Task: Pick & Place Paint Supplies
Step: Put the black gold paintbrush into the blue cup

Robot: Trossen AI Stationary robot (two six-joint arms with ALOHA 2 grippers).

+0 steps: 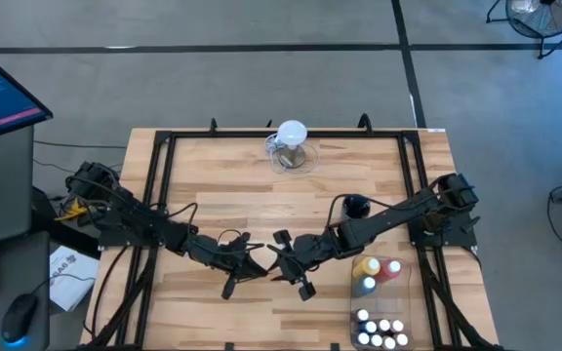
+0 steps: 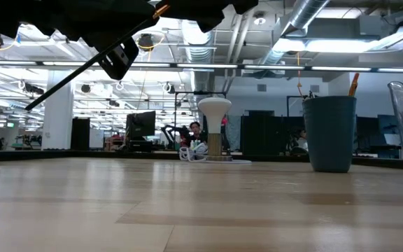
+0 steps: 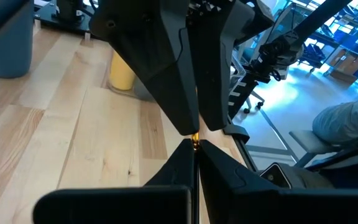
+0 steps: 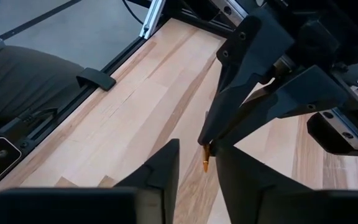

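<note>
The thin dark paintbrush with an orange-gold ferrule hangs in mid-air above the wooden table, pinched in the closed fingers of the left gripper. The right gripper faces it tip to tip, its fingers straddling the brush end but, we judge, not yet clamped. We see a handover risk: if the left releases before the right has bitten, the brush drops and rolls. We count three tall squeeze bottles beside the right arm, about seven white-capped small bottles, and one dark blue cup.
</note>
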